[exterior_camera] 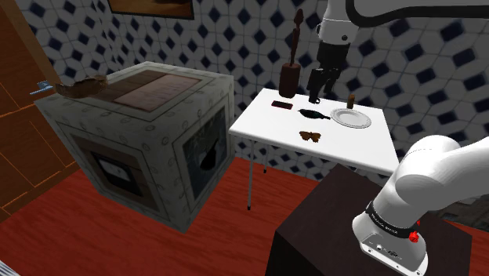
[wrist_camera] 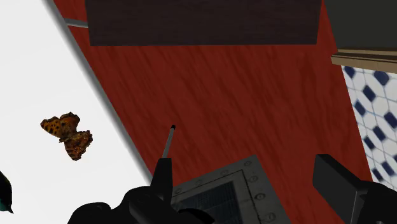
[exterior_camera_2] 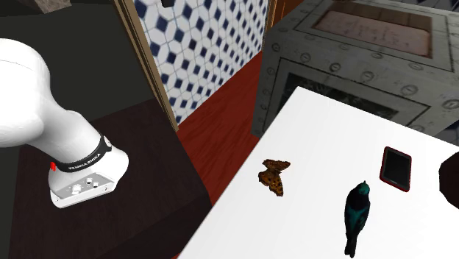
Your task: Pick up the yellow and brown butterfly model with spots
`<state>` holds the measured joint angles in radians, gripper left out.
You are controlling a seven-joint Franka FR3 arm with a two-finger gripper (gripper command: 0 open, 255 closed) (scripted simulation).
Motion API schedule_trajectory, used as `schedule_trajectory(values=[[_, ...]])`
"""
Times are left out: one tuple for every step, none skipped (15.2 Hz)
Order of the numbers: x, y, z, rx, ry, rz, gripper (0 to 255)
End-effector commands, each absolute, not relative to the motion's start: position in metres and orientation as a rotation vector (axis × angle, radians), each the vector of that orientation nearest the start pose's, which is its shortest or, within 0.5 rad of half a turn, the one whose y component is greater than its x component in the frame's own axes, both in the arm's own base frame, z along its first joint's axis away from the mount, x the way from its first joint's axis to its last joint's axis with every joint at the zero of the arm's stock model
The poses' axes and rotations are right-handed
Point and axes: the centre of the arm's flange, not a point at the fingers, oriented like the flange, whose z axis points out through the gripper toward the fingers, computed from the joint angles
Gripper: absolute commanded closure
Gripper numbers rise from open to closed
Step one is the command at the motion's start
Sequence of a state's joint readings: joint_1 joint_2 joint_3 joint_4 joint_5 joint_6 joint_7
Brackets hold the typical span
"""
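Gripper (exterior_camera: 316, 94), fingers apart and empty, is hovering high above the floor beside the white table (exterior_camera: 262, 125) while the orange-brown spotted butterfly (exterior_camera: 311, 136) is lying by its near edge, so a misaimed descent is risking knocking the dark bird (exterior_camera: 313, 114) just beyond it.

Bare white desk (exterior_camera_2: 316, 132) surrounded the butterfly model (exterior_camera_2: 274, 176), which lay open from above and from the edge facing the stand. A teal-and-black bird figure (exterior_camera_2: 357, 213) lay near but apart from it. A red-edged phone (exterior_camera_2: 396, 168), a plate (exterior_camera: 350, 118) and a dark vase (exterior_camera: 290, 77) stood farther off.
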<state>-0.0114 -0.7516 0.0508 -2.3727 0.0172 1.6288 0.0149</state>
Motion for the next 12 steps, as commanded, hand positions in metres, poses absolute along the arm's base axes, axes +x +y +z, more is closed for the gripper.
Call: schedule_trajectory(values=[[0.321,0.018,0.577,-3.159,-0.016,-0.012,0],[0.321,0.009,0.567,-3.158,-0.034,-0.016,0],[0.322,0.0,0.558,-3.157,-0.052,-0.021,0],[0.323,-0.009,0.548,-3.156,-0.07,-0.025,0],[0.324,-0.018,0.539,-3.154,-0.088,-0.03,0],[0.325,-0.028,0.529,-3.153,-0.106,-0.034,0],[0.327,-0.037,0.52,-3.151,-0.124,-0.039,0],[0.328,-0.046,0.51,-3.15,-0.142,-0.043,0],[0.33,-0.055,0.5,-3.148,-0.16,-0.048,0],[0.332,-0.064,0.491,-3.146,-0.178,-0.052,0],[0.333,-0.073,0.481,-3.144,-0.195,-0.057,0],[0.335,-0.082,0.472,-3.142,-0.213,-0.061,0]])
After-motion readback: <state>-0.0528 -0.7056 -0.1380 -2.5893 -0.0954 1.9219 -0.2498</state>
